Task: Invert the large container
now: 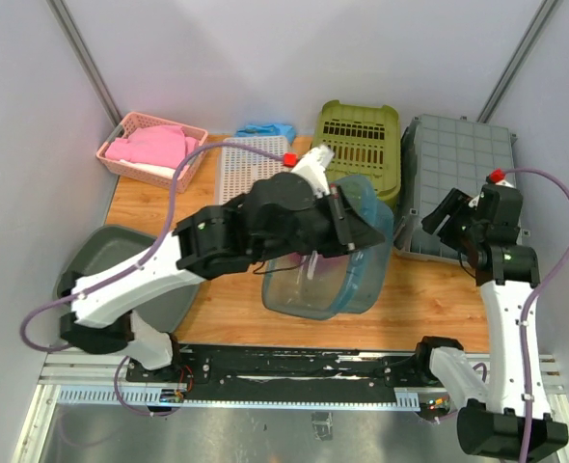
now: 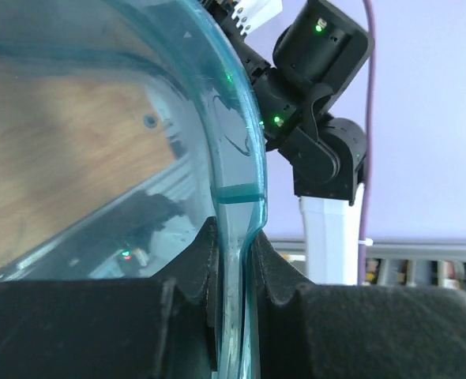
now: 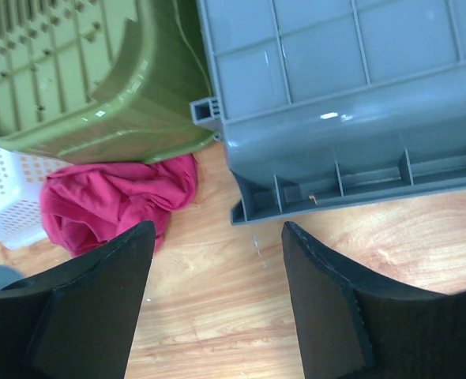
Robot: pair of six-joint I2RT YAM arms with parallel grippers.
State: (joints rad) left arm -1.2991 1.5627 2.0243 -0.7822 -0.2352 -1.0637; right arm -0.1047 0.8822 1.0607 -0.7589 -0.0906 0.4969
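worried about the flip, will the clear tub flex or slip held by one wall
Likely stiff: the tub wall looks straight in the left gripper. Probably light, being thin, clear, seemingly empty. Glossy plastic pinched at one edge might slip or swing.

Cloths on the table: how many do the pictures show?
3. A pink cloth lies in the pink basket; a blue cloth lies behind the white basket; a red cloth lies by the green basket. Others may be hidden.

The top view looks down from high behind on the whole table [image 1: 429,289]; the left wrist view is very close against the tub [image 2: 99,118] wall, facing along it; the right wrist view looks down, near, on the crate [image 3: 351,95] right of the tub; the top view shares both.
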